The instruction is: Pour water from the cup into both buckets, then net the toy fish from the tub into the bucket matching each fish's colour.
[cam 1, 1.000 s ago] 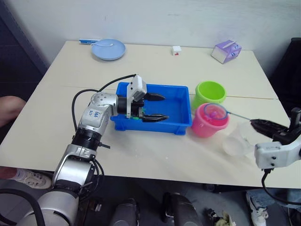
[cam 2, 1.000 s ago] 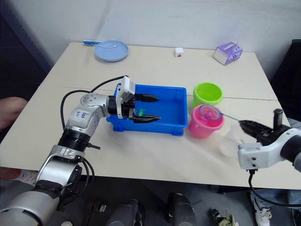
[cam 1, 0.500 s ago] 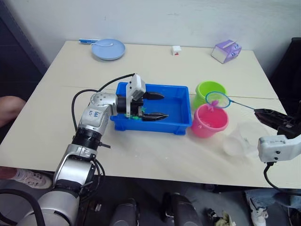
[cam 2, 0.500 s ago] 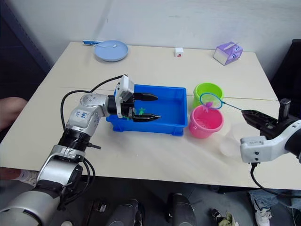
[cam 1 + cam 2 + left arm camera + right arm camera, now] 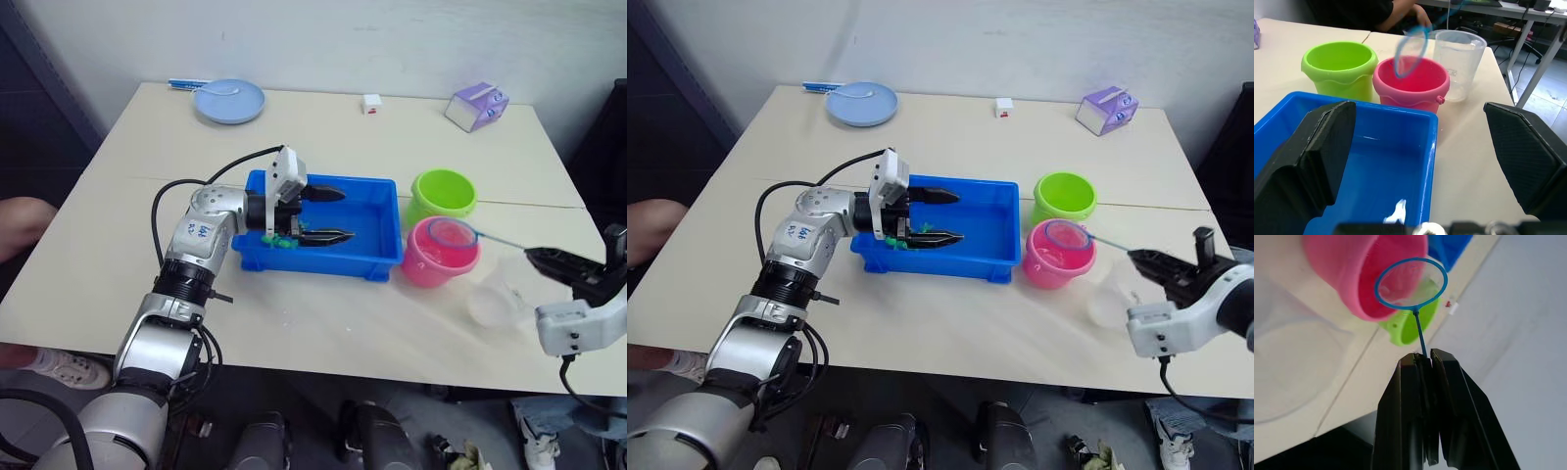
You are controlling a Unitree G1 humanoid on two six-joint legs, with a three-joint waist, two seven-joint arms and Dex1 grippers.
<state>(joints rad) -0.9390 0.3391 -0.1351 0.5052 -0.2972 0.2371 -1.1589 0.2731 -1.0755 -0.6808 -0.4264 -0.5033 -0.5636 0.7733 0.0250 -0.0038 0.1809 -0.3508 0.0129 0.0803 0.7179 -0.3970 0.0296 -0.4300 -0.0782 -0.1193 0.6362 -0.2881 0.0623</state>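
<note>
My left gripper [image 5: 346, 213] is open above the blue tub [image 5: 323, 266], its fingers [image 5: 1317, 147] spread wide with nothing between them. A small green toy fish [image 5: 274, 240] lies in the tub's near left corner. Right of the tub stand the buckets, the lime green one [image 5: 443, 192] behind the pink one [image 5: 441, 259]. My right gripper [image 5: 1424, 363] is shut on the thin handle of a blue net, whose hoop [image 5: 451, 232] hovers over the pink bucket's rim. The clear cup [image 5: 498, 299] stands on the table just right of the pink bucket.
A pale blue plate [image 5: 228, 101], a small white block [image 5: 369, 102] and a purple box [image 5: 476, 106] sit along the table's far edge. A person's knee [image 5: 20, 220] shows at the left edge. The table's front edge runs close below the cup.
The net hoop rose toward the green bucket half a second ago and has come back down over the pink bucket. My left gripper has stayed open above the tub.
</note>
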